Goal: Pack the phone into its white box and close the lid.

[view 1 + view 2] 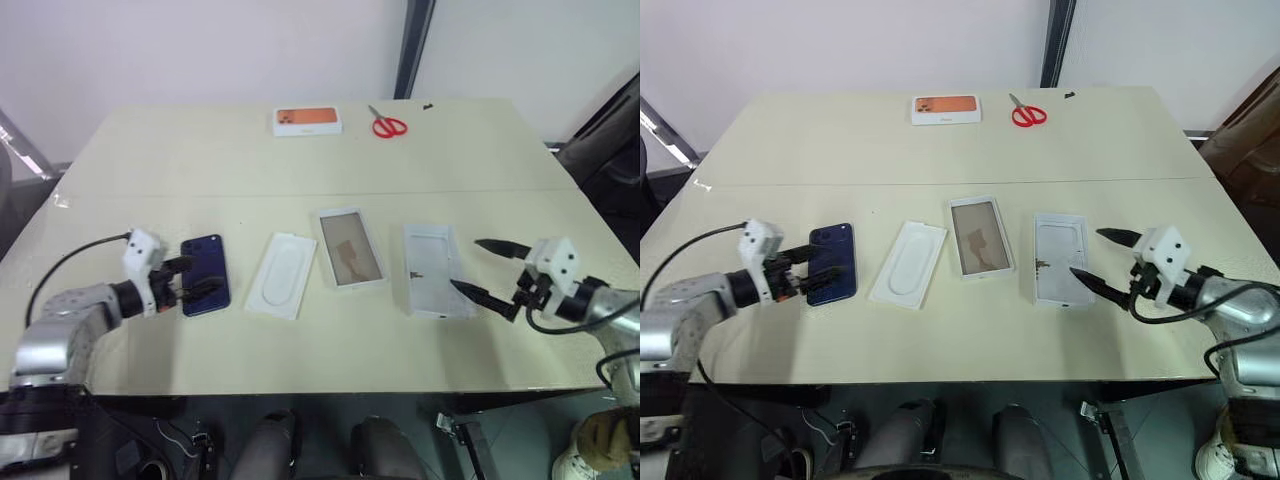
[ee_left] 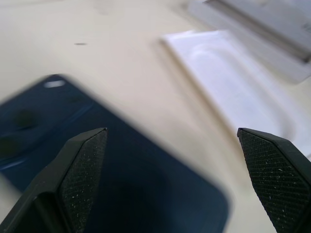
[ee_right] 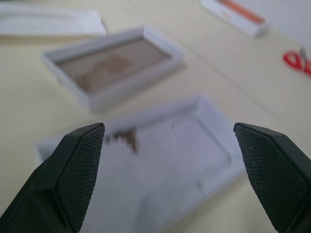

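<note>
Fingers (image 1: 205,276) spread over phone (image 1: 205,270); white box (image 1: 350,248) and lid (image 1: 432,270) unfilled.

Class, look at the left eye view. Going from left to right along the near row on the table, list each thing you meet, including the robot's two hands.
left hand → phone → flat white insert → white box → lid → right hand

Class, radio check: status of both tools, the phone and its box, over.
Left tool open over the phone. Right tool open at the lid. White box empty, phone not yet packed. Insert lies between phone and box.
</note>
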`<state>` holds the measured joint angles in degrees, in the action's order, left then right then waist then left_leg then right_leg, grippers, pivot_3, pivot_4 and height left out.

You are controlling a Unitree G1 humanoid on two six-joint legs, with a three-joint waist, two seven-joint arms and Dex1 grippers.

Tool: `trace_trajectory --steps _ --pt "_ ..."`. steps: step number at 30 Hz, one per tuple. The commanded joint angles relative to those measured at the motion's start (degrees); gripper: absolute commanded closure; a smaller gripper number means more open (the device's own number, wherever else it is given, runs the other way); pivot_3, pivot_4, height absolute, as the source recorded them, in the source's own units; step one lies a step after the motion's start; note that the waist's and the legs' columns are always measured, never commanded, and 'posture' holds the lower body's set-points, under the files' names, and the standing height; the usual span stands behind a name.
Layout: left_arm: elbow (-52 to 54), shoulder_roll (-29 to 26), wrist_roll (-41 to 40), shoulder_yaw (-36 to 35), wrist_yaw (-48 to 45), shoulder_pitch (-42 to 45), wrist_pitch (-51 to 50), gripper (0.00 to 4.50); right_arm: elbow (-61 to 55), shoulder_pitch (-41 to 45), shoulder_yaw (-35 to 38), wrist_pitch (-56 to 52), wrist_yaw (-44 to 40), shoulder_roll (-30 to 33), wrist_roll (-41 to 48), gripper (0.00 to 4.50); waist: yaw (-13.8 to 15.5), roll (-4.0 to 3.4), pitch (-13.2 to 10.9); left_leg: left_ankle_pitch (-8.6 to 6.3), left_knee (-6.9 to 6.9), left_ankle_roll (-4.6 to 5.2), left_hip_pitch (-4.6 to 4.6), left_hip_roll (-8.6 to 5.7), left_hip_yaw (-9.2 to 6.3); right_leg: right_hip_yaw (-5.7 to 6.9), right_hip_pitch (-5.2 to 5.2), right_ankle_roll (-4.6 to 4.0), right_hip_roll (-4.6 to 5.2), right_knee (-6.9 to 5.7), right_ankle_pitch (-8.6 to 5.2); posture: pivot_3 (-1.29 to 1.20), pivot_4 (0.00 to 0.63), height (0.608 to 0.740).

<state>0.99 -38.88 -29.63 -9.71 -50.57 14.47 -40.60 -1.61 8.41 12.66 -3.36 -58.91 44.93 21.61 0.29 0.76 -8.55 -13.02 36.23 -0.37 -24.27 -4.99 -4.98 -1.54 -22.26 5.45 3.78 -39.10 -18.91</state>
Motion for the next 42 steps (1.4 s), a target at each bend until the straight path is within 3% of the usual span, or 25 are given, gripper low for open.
trace_trajectory --steps 1,6,13,19,22,27,34,38,42 --pt "1.43 1.13 -3.41 1.40 3.66 5.59 -11.06 0.00 -3.92 4.44 -3.80 -1.20 -0.34 -1.06 0.19 0.05 -0.01 0.00 0.00 0.00 0.02 0.00 0.00 0.00 0.00 0.01 0.01 0.00 -0.01 -0.01 0.00 0.00 0.150 0.734" --pt "-1.72 4.59 -5.85 2.47 7.73 11.88 -22.14 0.00 -2.66 7.60 -6.31 -1.27 -0.39 -1.52 -0.96 0.05 0.14 0.03 -0.01 0.01 0.06 -0.01 -0.05 -0.02 0.00 0.01 -0.03 0.01 -0.01 0.00 0.00 0.00 0.150 0.734" --pt "-0.34 7.78 -7.67 3.56 11.31 13.62 -32.17 0.00 -2.04 6.42 -6.28 -0.13 0.22 -2.01 -1.64 0.05 0.10 0.03 -0.01 0.04 0.10 -0.07 -0.05 -0.02 0.00 0.01 -0.02 0.01 -0.02 -0.02 0.00 0.00 0.150 0.734" --pt "-3.65 11.35 -9.19 -1.09 15.07 14.30 -36.29 0.00 -3.07 5.29 -5.68 -0.27 1.49 -2.37 -1.76 0.05 0.20 0.01 0.01 0.11 0.10 -0.18 -0.04 -0.02 0.00 0.01 0.00 0.01 -0.02 -0.02 0.00 0.00 0.150 0.734" --pt "-5.34 14.22 -9.98 -4.15 17.08 14.48 -37.90 0.85 -3.66 4.91 -5.87 -0.31 1.99 -2.60 -1.79 0.00 0.42 -0.01 0.03 0.12 0.17 -0.20 -0.03 -0.02 -0.01 0.03 0.04 0.01 -0.02 -0.02 0.00 0.00 0.150 0.734" --pt "-6.01 14.41 -9.95 -4.61 17.60 13.90 -38.82 3.24 -3.80 5.21 -5.96 -0.33 2.44 -2.80 -1.93 0.00 0.37 -0.01 0.03 0.17 0.19 -0.28 -0.04 -0.02 0.00 0.02 0.04 0.01 -0.02 -0.02 0.00 0.00 0.150 0.734" --pt "-7.70 14.64 -9.84 -5.05 18.14 13.40 -38.48 3.24 -3.65 5.91 -6.44 -0.24 2.87 -3.19 -2.13 0.00 0.33 -0.01 0.03 0.18 0.19 -0.30 -0.04 -0.02 0.00 0.02 0.04 0.01 -0.02 -0.02 0.00 0.00 0.150 0.734" --pt "-8.10 15.85 -10.12 -6.48 19.52 13.16 -38.94 4.43 -3.68 5.92 -7.00 0.14 2.94 -3.59 -2.59 0.00 0.41 -0.10 0.09 0.18 0.19 -0.30 -0.04 -0.02 0.00 0.02 0.04 0.01 -0.02 -0.02 0.00 0.00 0.150 0.734" --pt "-8.02 16.49 -10.92 -7.75 20.18 13.14 -39.44 4.43 -3.34 6.11 -7.90 0.52 2.41 -3.93 -2.99 0.00 0.25 -0.15 0.12 0.18 0.18 -0.30 -0.01 -0.02 0.00 0.01 0.06 0.01 -0.01 -0.02 0.00 0.00 0.150 0.734"
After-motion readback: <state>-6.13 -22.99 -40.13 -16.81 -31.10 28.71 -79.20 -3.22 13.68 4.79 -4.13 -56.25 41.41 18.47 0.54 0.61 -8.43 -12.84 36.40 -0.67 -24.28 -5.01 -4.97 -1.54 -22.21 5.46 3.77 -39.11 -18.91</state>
